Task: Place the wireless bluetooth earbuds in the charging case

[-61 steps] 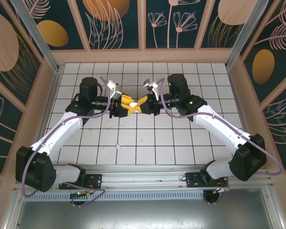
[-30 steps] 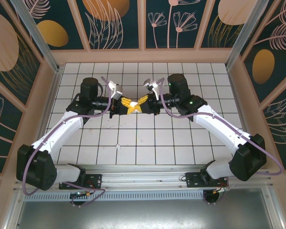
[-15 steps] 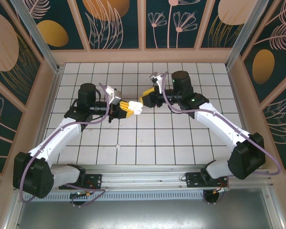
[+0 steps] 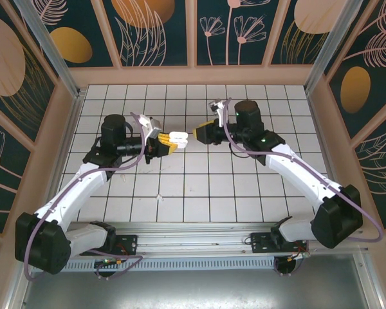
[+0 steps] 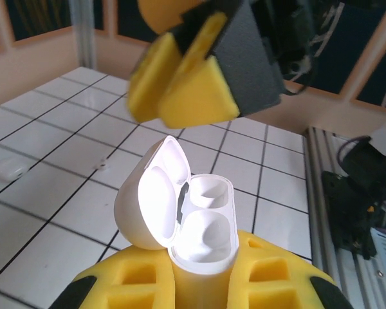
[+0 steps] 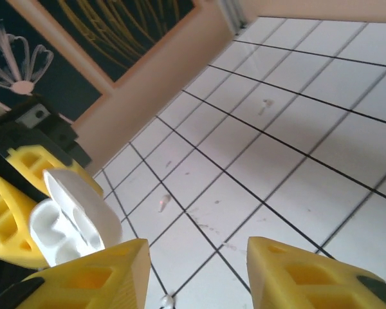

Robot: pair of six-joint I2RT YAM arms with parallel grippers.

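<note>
Both arms reach inward above the desk (image 4: 244,187). Left gripper (image 4: 170,144) clamps the open-lidded case (image 4: 179,136); right gripper (image 4: 198,134), near it, stands parted and empty.

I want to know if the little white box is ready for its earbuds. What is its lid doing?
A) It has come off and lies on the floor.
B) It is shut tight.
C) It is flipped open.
C: the charging case, gripped by the left gripper, has its lid swung open on its hinge, so the two hollows inside show.
</note>
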